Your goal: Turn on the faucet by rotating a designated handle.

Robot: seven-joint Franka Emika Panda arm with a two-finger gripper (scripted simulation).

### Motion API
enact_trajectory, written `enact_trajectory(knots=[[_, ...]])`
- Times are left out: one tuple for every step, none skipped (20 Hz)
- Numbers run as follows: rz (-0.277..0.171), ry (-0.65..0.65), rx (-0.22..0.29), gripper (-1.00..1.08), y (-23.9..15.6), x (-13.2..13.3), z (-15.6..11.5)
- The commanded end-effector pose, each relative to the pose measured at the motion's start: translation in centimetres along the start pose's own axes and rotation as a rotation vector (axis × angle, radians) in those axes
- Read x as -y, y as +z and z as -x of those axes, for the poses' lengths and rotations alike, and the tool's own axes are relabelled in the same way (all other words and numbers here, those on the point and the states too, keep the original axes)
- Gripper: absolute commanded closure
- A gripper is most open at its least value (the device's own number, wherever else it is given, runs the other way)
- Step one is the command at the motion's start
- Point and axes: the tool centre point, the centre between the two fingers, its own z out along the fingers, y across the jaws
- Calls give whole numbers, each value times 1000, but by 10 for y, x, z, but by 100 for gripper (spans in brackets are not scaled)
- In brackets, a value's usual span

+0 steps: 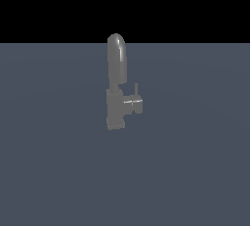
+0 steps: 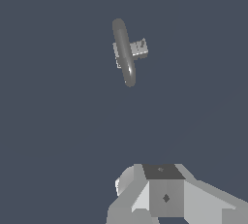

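Observation:
The grey faucet point(image 1: 116, 93) stands upright on the flat floor, with a boxy base and a tall arched spout point(image 1: 116, 58). The handle point(image 1: 134, 101) is a short stub jutting from the base toward the exterior view's right, with a thin pin point(image 1: 136, 89) standing up from it. From above, the wrist view shows the faucet point(image 2: 124, 53) with the handle point(image 2: 139, 48) sticking out to one side. White and grey parts of my gripper point(image 2: 164, 194) fill that frame's edge, far from the faucet. Its fingertips are not distinct. The arm does not show in the exterior view.
A plain dark blue-grey floor point(image 1: 195, 171) stretches around the faucet on all sides. The black background begins behind the faucet at the floor's far edge point(image 1: 195, 42).

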Motion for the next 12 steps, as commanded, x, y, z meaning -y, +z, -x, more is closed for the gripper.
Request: enact_trajectory(knots=[[0, 0, 0, 108, 0, 0, 0], [0, 0, 0, 108, 0, 0, 0], [-1, 1, 1, 108, 0, 0, -1], [-2, 3, 3, 108, 0, 0, -1], [-4, 5, 6, 108, 0, 0, -2], [-6, 7, 9, 108, 1, 0, -3], [-9, 10, 12, 108, 1, 0, -5], [-13, 14, 17, 108, 1, 0, -6], [-17, 19, 22, 108, 2, 0, -8], [-21, 24, 28, 108, 2, 0, -11], [-26, 29, 34, 108, 3, 0, -13], [-31, 35, 42, 108, 4, 0, -16]])
